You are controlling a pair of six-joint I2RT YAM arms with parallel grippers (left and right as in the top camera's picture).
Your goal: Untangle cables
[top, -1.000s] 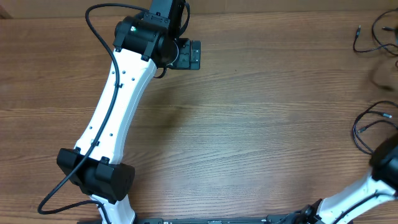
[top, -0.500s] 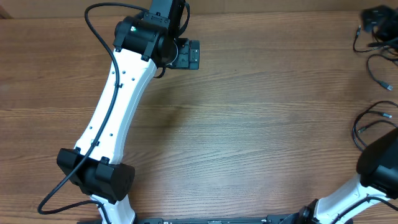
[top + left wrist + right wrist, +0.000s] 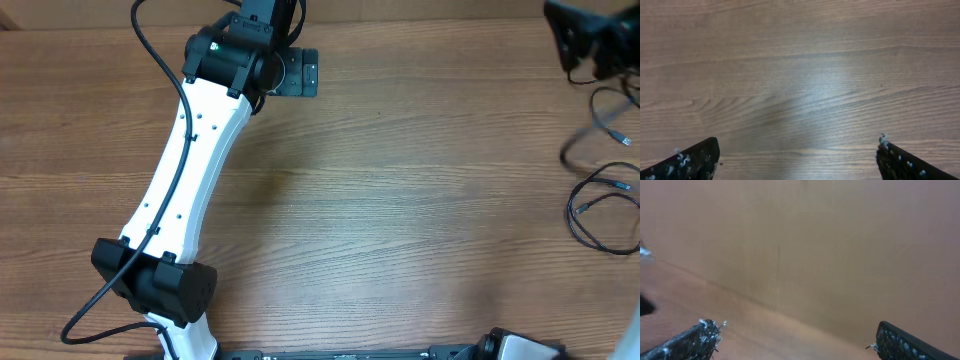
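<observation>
Overhead view: right arm swung up to the far corner, over the cords

The thin black cords with small plug ends [image 3: 598, 215] lie in loose loops along the right edge of the table, partly cut off by the frame. A second ago the right arm's black joint covered the lower loop. That loop is now bare, and a dark, smeared shape, probably the right gripper [image 3: 588, 35], sits at the far right corner over the upper strands. One strand there is blurred, so it may be in motion; contact cannot be confirmed. In the right wrist view the jaws stand wide apart with nothing between them, facing a plain tan surface that is out of focus. The left gripper [image 3: 799, 162], likewise spread wide and empty, hovers over bare wood well apart from the cords. The white left arm with black joints [image 3: 190, 170] has barely shifted. Judgement: no cord is held, the lower loop lies apart from the upper strands, and the right arm is lifting away from the table. The light brown wooden table [image 3: 400, 200] shows straight grain, and a tan wall strip [image 3: 450, 8] borders its far edge.
</observation>
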